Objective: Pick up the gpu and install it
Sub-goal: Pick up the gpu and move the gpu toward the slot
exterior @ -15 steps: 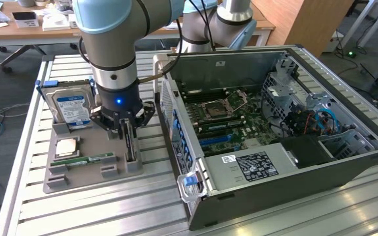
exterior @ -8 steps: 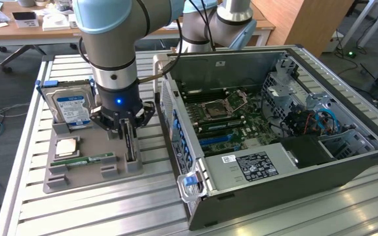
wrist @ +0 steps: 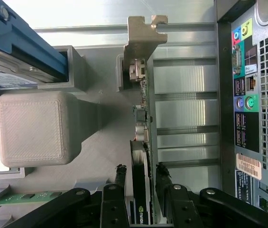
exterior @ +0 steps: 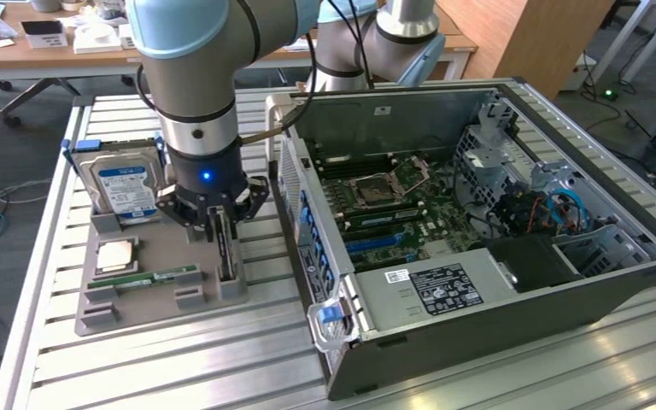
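The gpu (exterior: 226, 258) stands on its edge in a slot of the grey holder tray (exterior: 157, 243), a dark thin card with a pale metal bracket (wrist: 141, 33) at its far end. My gripper (exterior: 218, 229) hangs straight over it, black fingers (wrist: 120, 173) reaching down on both sides of the card (wrist: 142, 118). A thin gap shows between each finger and the board, so the gripper (wrist: 140, 170) is open around the card, which still rests in the holder.
The open computer case (exterior: 477, 213) lies at the exterior view's right, its rear port panel (wrist: 247, 95) close beside the card. On the tray are a silver hard drive (exterior: 123, 184), a CPU (exterior: 115, 254), a green RAM stick (exterior: 157, 278) and a grey post (wrist: 32, 128).
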